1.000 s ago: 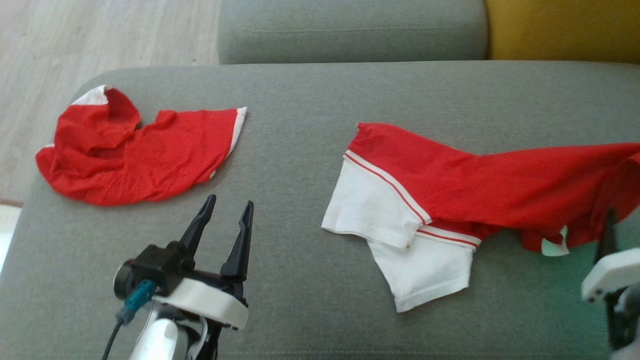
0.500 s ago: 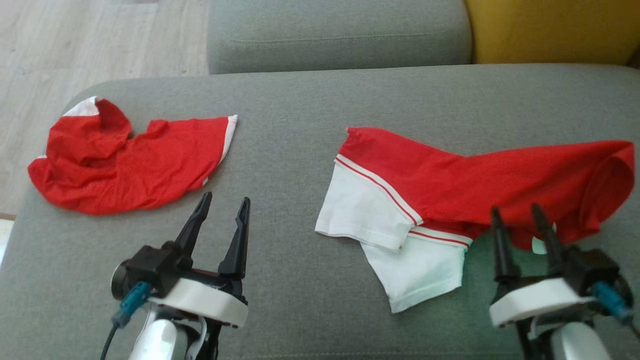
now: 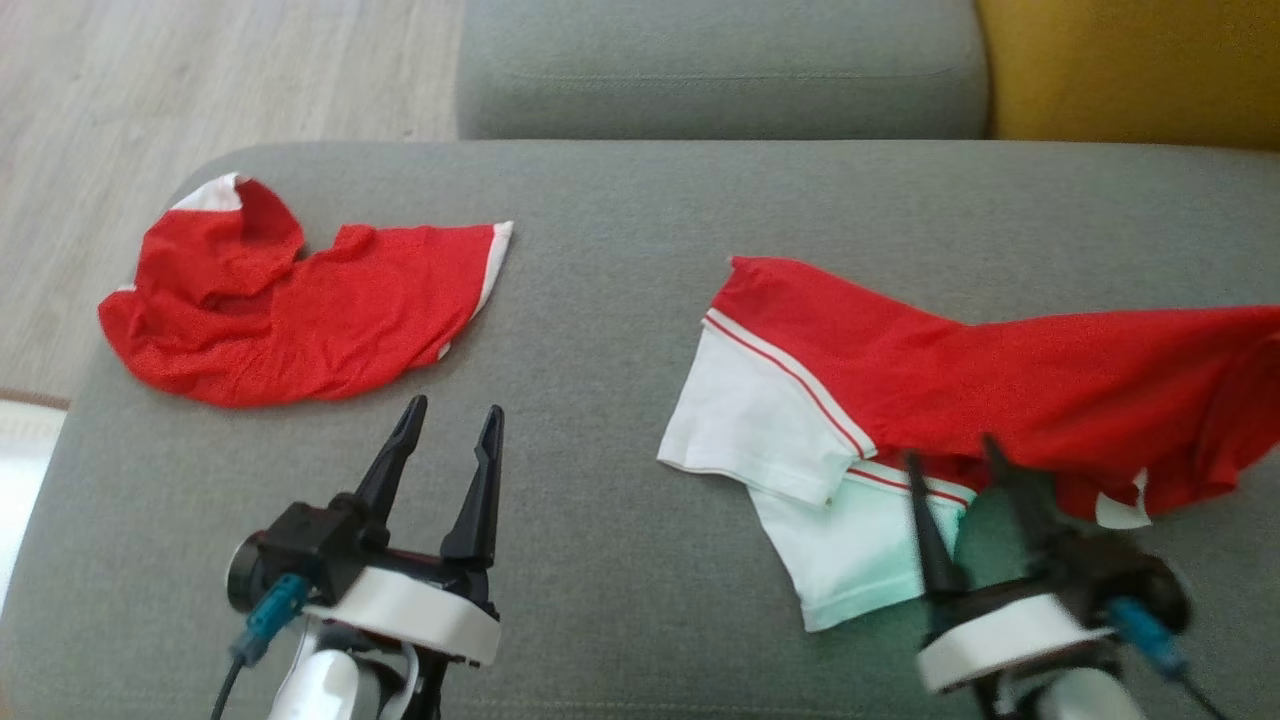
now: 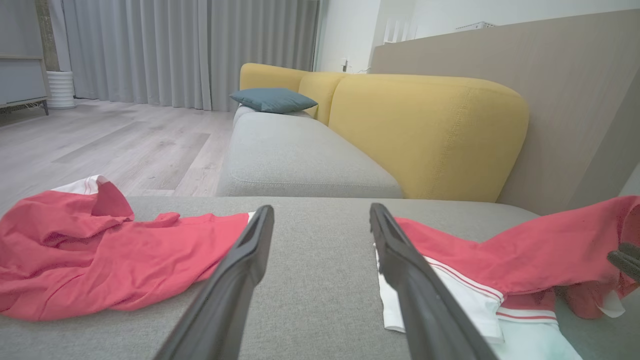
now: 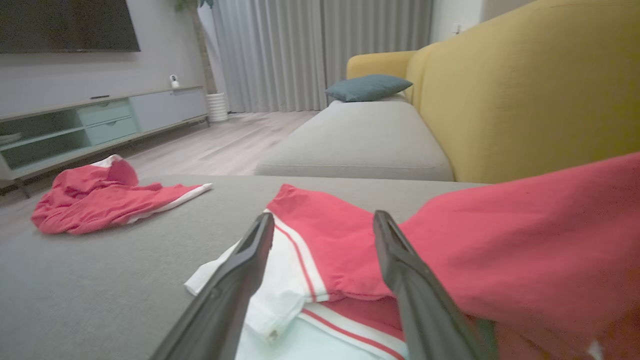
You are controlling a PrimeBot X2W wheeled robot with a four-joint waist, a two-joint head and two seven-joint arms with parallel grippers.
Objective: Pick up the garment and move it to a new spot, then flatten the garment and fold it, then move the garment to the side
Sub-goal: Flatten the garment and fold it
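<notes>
Seat: a wide grey fabric sofa seat (image 3: 600,300) carries both pieces of clothing; a yellow upholstered backrest (image 3: 1130,70) rises at the far right.
Garment: the red-and-white short-sleeved shirt (image 3: 900,370) lies rumpled on the right half of the seat. Its red body runs off to the right, and its white sleeves lie toward the middle and the near side.
Other cloth: a crumpled red garment with white trim (image 3: 290,310) lies at the far left, well apart from the shirt.
Right arm: the right end effector (image 3: 950,452) has its fingers spread wide and holds nothing. Its tips are at the shirt's near edge; I cannot tell whether they touch the cloth.
Left arm: the left end effector (image 3: 456,405) is spread just as wide and empty, over bare seat between the two garments, on the near side.
Beyond: pale wooden floor (image 3: 200,80) at the far left; a teal cushion (image 4: 272,100) on the farther seat.
</notes>
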